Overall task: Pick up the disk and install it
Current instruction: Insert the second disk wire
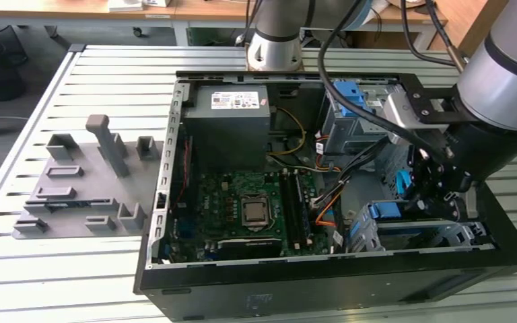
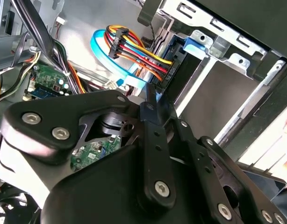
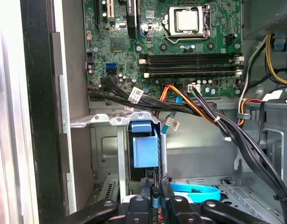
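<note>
The open computer case (image 1: 164, 202) lies on the slatted table. My gripper (image 1: 423, 194) reaches down into the case's corner on the exterior view's right, just over the lower grey drive bay (image 1: 438, 235). The disk (image 3: 155, 201) shows edge-on as a thin blue strip of its carrier, and my gripper (image 3: 155, 193) is still part open around it. In the second wrist view my gripper (image 2: 152, 95) is at the same blue edge of the disk (image 2: 150, 91). The drive's silver body is hidden behind the fingers. A blue latch piece (image 3: 146, 144) sits on the bay right beyond the fingertips.
A coloured power cable bundle (image 2: 143, 53) and a light blue data cable (image 2: 104, 56) hang close to the fingers. Black cables (image 3: 190, 109) cross above the bay. The motherboard (image 1: 250, 202) covers part of the case floor. A grey fixture plate (image 1: 83, 178) lies on the exterior view's left.
</note>
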